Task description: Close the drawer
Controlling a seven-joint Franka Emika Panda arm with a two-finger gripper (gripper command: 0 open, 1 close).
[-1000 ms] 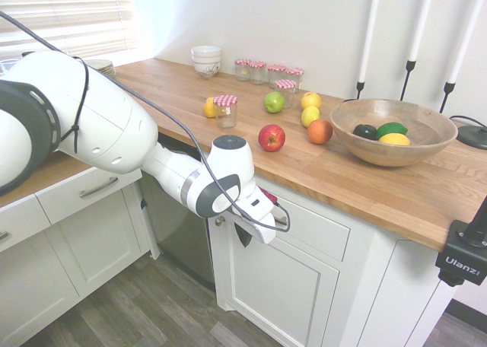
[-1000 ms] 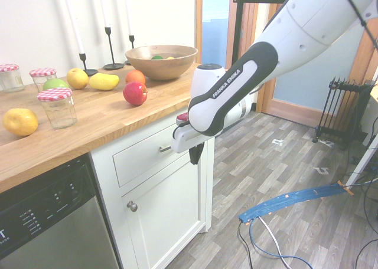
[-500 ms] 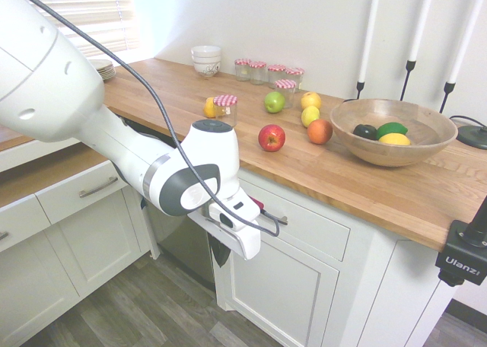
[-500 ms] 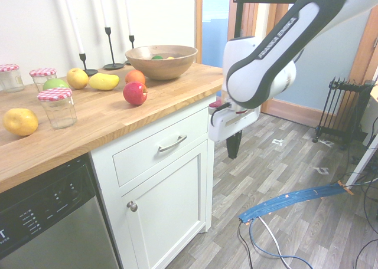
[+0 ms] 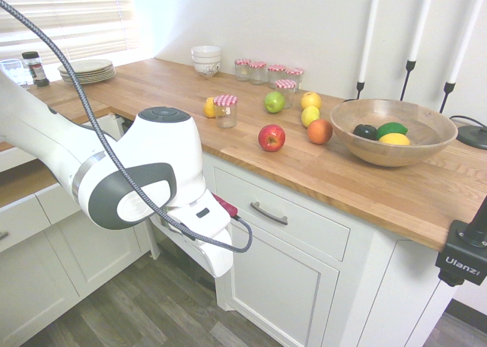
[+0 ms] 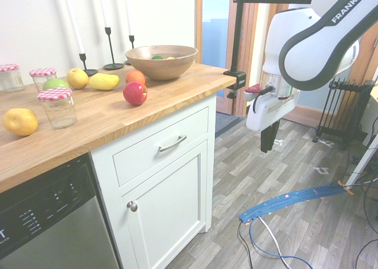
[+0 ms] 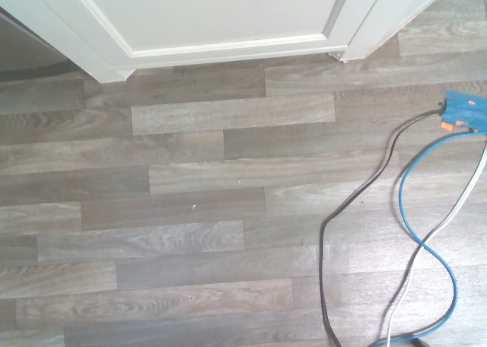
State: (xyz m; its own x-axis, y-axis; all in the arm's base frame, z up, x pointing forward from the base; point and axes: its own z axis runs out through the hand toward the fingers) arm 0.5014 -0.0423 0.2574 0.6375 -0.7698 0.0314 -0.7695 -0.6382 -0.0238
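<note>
The drawer sits under the wooden countertop with its flat white front flush with the cabinet frame. No inner box shows, and its curved silver handle is free. In the second exterior view the drawer and its handle are seen from the other side. My gripper hangs well out from the cabinet over the floor, pointing down. Its dark fingers are shut with nothing between them. In the first exterior view the arm's white hand hides the fingers. The wrist view shows only floor, cables and the cabinet's base.
On the countertop stand a wooden bowl of fruit, a red apple, other loose fruit, lidded jars and candlesticks. A cabinet door with a knob is below the drawer, with a dishwasher beside it. Cables lie on the floor.
The arm has pulled back from the drawer front and swung out into the room. The drawer front has stayed flush, and the fingers remain shut.
</note>
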